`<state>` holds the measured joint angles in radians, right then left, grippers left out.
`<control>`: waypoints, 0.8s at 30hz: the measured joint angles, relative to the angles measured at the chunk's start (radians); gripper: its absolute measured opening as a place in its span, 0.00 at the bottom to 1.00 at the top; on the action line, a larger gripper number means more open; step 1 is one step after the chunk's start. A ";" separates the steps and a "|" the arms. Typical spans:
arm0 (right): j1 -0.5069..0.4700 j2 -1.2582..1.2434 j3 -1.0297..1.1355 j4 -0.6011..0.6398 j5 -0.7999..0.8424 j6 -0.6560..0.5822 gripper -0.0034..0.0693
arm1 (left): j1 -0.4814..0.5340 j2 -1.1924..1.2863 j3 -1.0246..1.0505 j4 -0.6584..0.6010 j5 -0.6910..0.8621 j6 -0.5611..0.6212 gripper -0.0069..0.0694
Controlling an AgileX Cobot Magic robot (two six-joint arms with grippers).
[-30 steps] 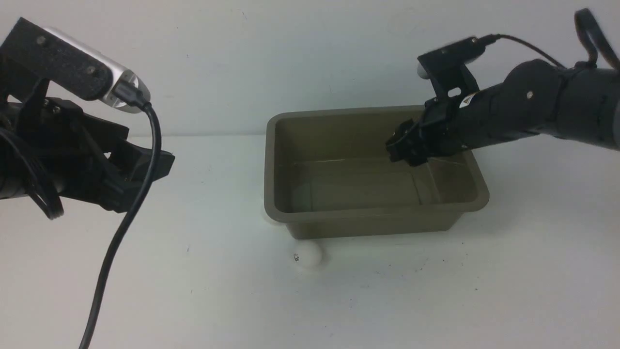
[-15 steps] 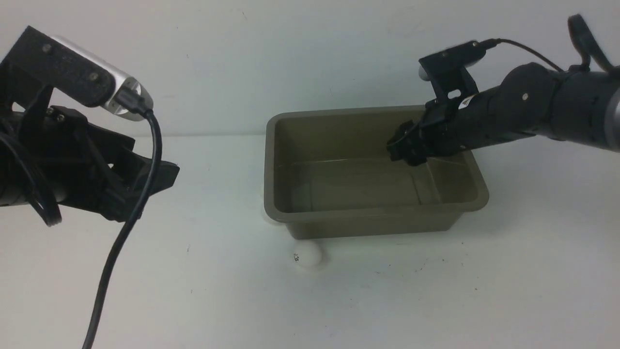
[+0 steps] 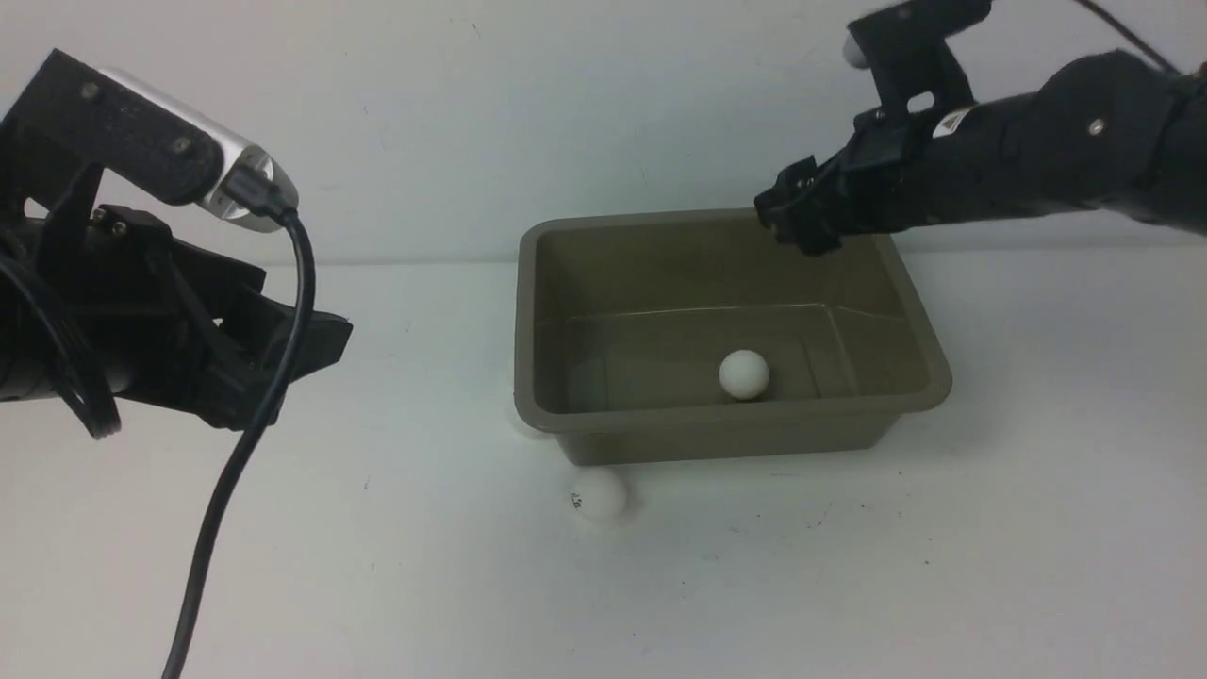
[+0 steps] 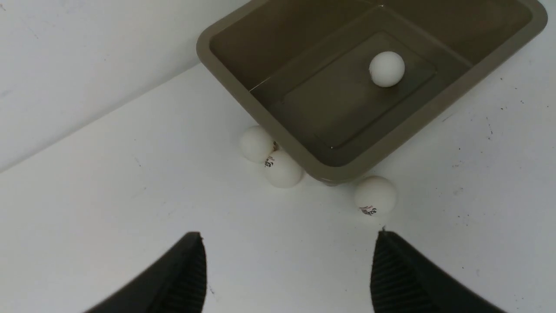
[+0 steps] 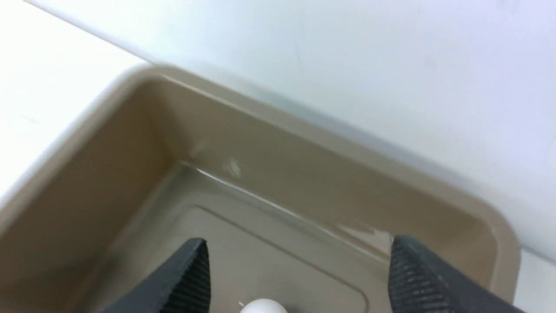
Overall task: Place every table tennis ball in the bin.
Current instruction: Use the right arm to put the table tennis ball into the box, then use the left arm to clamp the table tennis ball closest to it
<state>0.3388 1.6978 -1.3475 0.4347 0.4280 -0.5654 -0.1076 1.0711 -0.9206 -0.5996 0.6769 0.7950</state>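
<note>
Spread wide and empty, the right claw [image 3: 792,215] hangs above the far right corner of the bin [image 3: 735,429], its ribbed fingers [image 5: 191,278] well apart with nothing between them. Below that claw and a little nearer the robot, one table tennis ball [image 3: 744,374] lies on the bin's floor, apart from all four walls. It is the only thing inside the bin. The left claw [image 4: 289,237] is open too and holds nothing, raised over the white table [image 3: 849,585] well to the left of the bin. Ahead of this claw, three more balls lie on the table outside the bin. A lone ball [image 4: 375,195] with a dark printed mark sits just beside the bin's near wall, close to its left corner and closest to the claw. A pair of balls [image 4: 283,168] sits farther from the claw, close together, tucked against the bin's left wall under its flared rim. A plain pale wall [image 3: 566,113] stands behind the bin.
</note>
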 joint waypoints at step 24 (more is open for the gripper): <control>0.044 -0.250 -0.001 -0.028 0.202 0.000 0.74 | -0.037 0.291 0.000 -0.320 0.188 0.224 0.69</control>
<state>0.3825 1.4480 -1.3483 0.4065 0.6298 -0.5654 -0.1445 1.3622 -0.9206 -0.9193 0.8648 1.0186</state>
